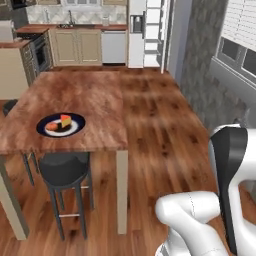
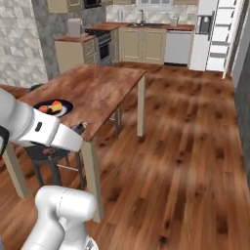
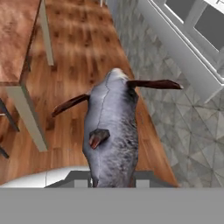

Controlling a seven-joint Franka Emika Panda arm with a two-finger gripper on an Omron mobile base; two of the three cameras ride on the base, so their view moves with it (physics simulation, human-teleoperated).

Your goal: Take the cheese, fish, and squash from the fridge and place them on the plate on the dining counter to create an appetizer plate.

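Observation:
A dark grey fish with thin brown fins sits lengthwise in my gripper, which is shut on it. Seen from the right base, the hand and its dark tip hang just off the near edge of the dining counter, a short way right of the plate. The navy-rimmed plate lies near the counter's front left and holds the cheese wedge and the orange squash side by side. The fridge stands far back, its white shelves exposed.
A dark stool stands under the counter's near edge beside a tan leg. Open wood floor runs from here to the fridge. A grey wall with a window lies to the right. Beige cabinets line the back.

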